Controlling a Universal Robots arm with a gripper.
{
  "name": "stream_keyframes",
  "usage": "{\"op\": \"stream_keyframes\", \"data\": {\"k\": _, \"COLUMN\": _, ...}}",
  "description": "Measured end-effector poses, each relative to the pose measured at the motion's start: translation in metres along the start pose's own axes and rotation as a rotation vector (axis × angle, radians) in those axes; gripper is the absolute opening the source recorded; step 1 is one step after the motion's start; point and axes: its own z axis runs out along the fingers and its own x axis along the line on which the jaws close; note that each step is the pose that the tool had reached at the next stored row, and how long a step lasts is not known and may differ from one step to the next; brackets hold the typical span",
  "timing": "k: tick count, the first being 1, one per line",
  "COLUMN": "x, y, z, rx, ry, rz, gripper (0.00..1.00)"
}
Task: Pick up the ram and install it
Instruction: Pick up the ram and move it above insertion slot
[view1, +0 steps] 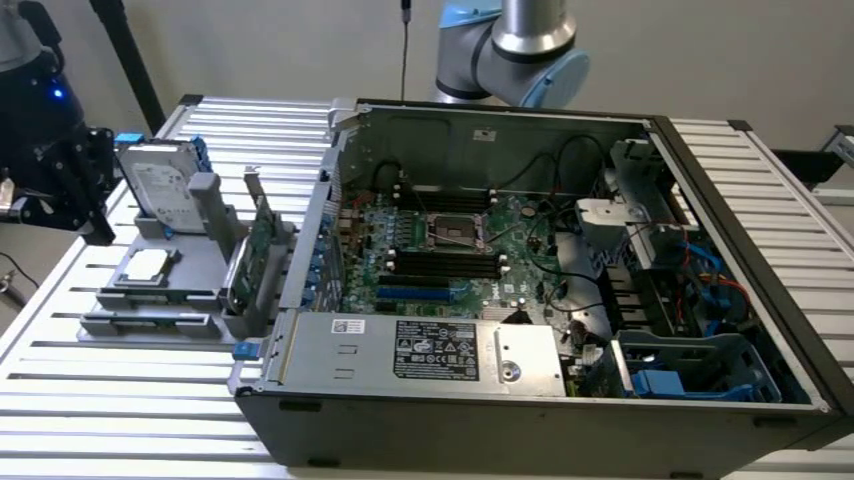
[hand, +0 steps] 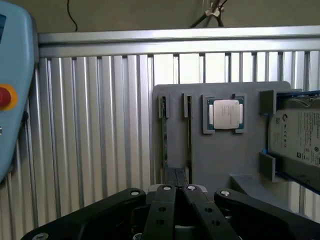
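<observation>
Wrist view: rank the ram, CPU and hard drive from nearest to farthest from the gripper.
1. Ram, slotted in the tray, just beyond the gripper.
2. CPU, in its square pocket, mid-tray.
3. Hard drive, at the tray's end, past the CPU.

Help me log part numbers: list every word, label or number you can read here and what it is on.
No text here can be read for certain.
Black label on the power supply: print too small to read.
White sticker on the power supply: too small to read.
Hard drive label: too small to read.
Processor lid: markings too small to read.
</observation>
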Motion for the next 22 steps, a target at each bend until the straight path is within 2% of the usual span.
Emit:
{"op": "stream_keyframes", "data": {"k": 3, "x": 0.001, "y": 0.0015, "z": 0.003, "rx": 0.0005, "ry": 0.0005, "rz": -0.017, "gripper": 0.12}}
{"op": "stream_keyframes", "data": {"k": 4, "x": 0.001, "y": 0.0019, "z": 0.0041, "rx": 0.0007, "ry": 0.0007, "rz": -0.023, "gripper": 0.17}}
{"op": "stream_keyframes", "data": {"k": 5, "x": 0.001, "y": 0.0023, "z": 0.0056, "rx": 0.0008, "ry": 0.0006, "rz": -0.029, "gripper": 0.17}}
{"op": "stream_keyframes", "data": {"k": 7, "x": 0.002, "y": 0.0031, "z": 0.0089, "rx": 0.0012, "ry": 0.0004, "rz": -0.04, "gripper": 0.3}}
{"op": "stream_keyframes", "data": {"k": 10, "x": 0.003, "y": 0.0038, "z": 0.0145, "rx": 0.0018, "ry": -0.0011, "rz": -0.059, "gripper": 0.36}}
{"op": "stream_keyframes", "data": {"k": 11, "x": 0.003, "y": 0.004, "z": 0.0163, "rx": 0.002, "ry": -0.0016, "rz": -0.066, "gripper": 0.42}}
{"op": "stream_keyframes", "data": {"k": 22, "x": 0.007, "y": 0.0053, "z": 0.0366, "rx": 0.0027, "ry": -0.0021, "rz": -0.087, "gripper": 0.42}}
